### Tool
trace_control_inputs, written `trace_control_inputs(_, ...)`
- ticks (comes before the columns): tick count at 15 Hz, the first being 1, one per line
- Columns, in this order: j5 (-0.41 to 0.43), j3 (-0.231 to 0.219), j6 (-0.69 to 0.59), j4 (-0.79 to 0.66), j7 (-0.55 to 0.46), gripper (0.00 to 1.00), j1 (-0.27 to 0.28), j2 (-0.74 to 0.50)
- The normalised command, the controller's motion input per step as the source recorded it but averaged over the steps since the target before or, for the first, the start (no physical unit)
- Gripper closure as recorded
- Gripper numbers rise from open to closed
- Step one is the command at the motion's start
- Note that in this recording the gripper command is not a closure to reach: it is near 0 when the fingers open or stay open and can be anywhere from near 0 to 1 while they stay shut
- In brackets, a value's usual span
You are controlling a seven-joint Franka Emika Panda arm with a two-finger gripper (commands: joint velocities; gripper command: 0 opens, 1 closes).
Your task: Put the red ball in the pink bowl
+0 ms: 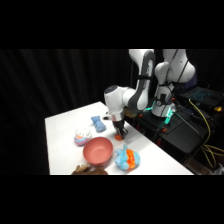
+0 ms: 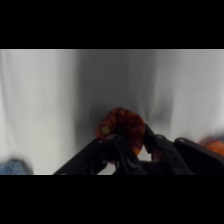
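Gripper [image 1: 120,134]: sitting low on the table [image 1: 62,125], fingers closing around the red ball [image 2: 121,127].
Pink bowl [image 1: 97,150]: waiting near the front edge, just beside.

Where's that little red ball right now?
In the side view the red ball sits on the white table right under the robot's hand, just right of the pink bowl.

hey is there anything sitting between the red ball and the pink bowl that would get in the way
Nothing visible does. The red ball sits on the white table under the claw, and the pink bowl is just beside it across bare table. The blue plush toy lies off to one side of that path.
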Motion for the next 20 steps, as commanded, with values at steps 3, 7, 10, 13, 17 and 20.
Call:
trace_control_inputs(3, 0.098, 0.081, 0.15, -0.02, -0.16, 0.37, -0.077, -0.03)
trace_control_inputs(7, 0.1, 0.081, 0.13, -0.1, -0.11, 0.17, -0.054, -0.17)
trace_control_inputs(10, 0.06, 0.032, -0.03, -0.27, 0.01, 0.17, 0.006, -0.51)
trace_control_inputs(13, -0.083, -0.072, -0.25, -0.26, 0.15, 0.17, 0.11, -0.69)
trace_control_inputs(17, -0.237, -0.11, -0.43, 0.1, 0.24, 0.17, 0.174, -0.41)
trace_control_inputs(20, -0.185, -0.057, -0.46, 0.5, 0.15, 0.17, 0.142, 0.03)
